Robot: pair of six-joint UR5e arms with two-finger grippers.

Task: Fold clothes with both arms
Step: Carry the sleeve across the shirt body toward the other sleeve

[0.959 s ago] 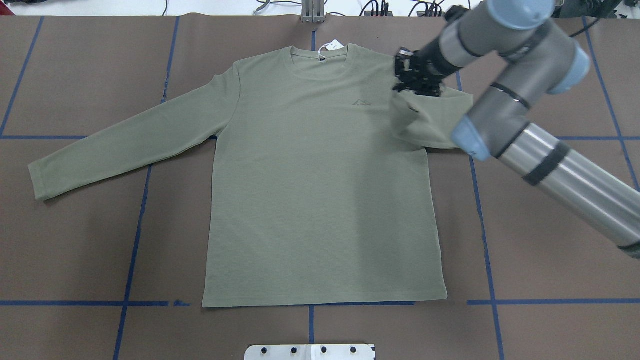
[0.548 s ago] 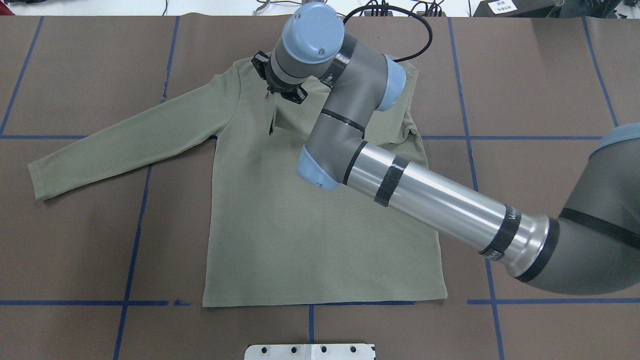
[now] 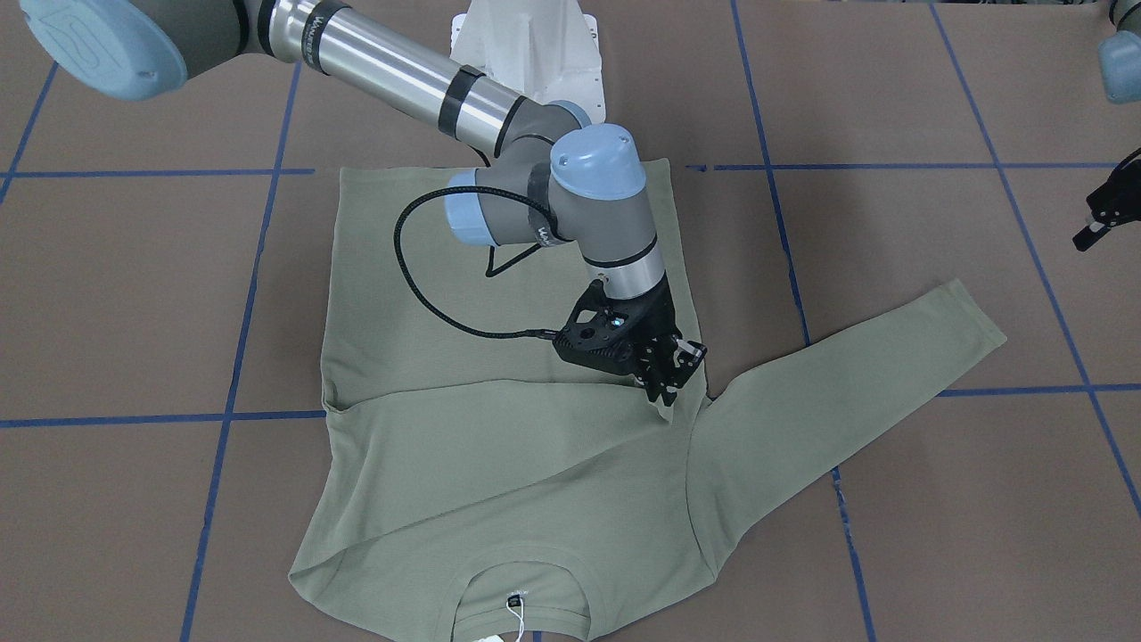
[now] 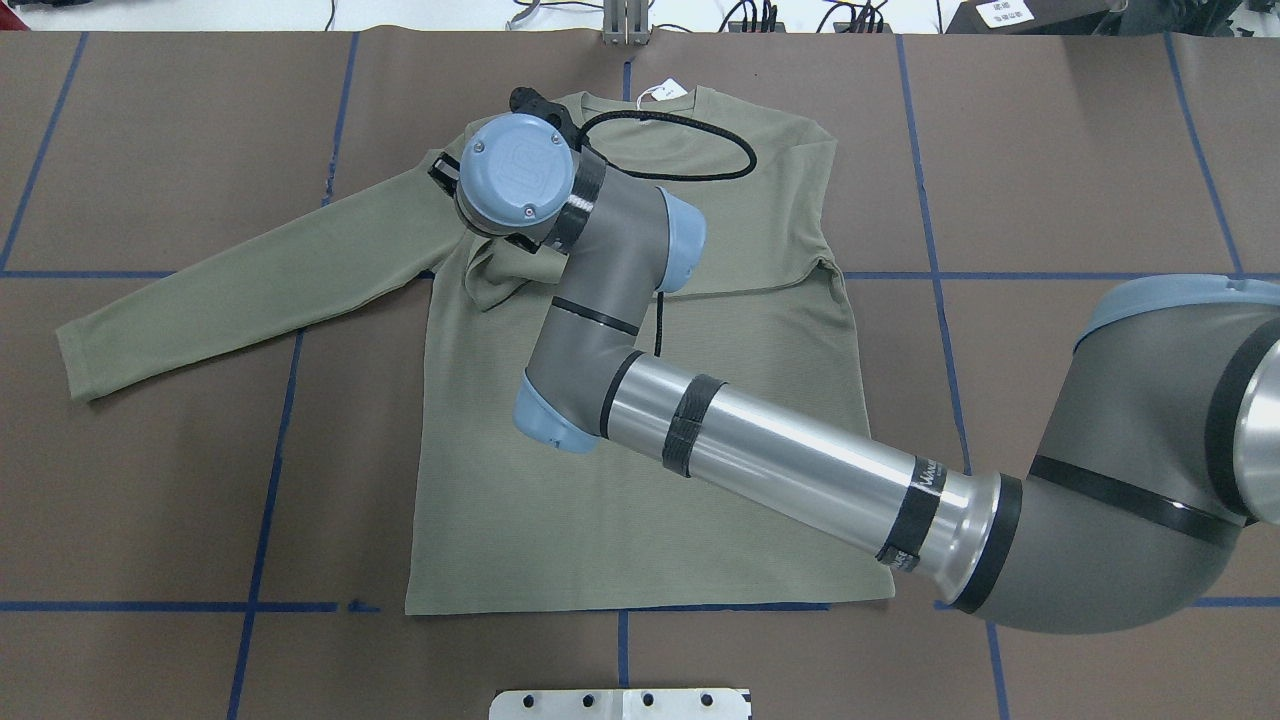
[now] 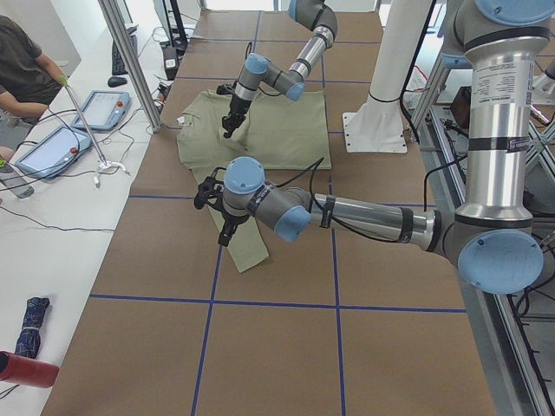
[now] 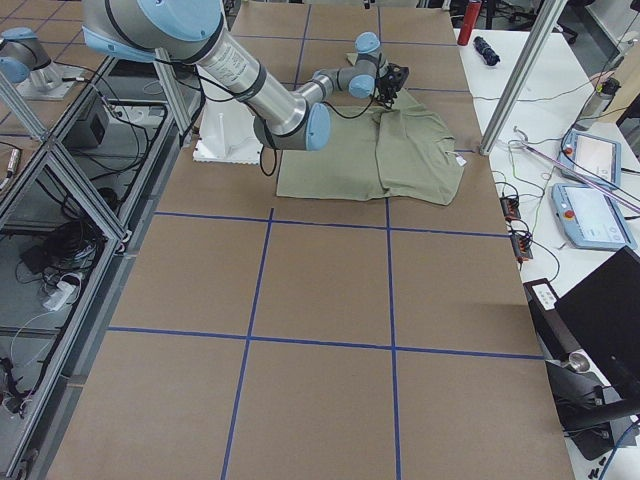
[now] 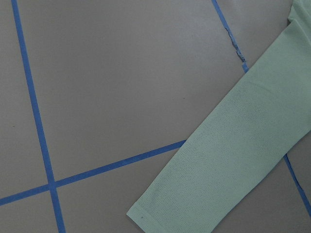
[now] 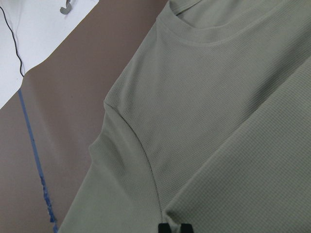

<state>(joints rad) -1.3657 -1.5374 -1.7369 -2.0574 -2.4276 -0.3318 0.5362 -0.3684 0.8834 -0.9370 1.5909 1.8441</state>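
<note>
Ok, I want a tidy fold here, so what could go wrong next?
The right gripper holds the folded sleeve bunched near the opposite shoulder; released there, it may land creased. Its cable loops over the shirt and might drag fabric on withdrawal.

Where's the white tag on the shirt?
In the overhead view, the white tag lies at the shirt's neckline, top centre, just below the grey metal bracket.

Overhead and front views face each other, looking down; both show the shirt (image 3: 499,464). Wrist cameras sit close.
</note>
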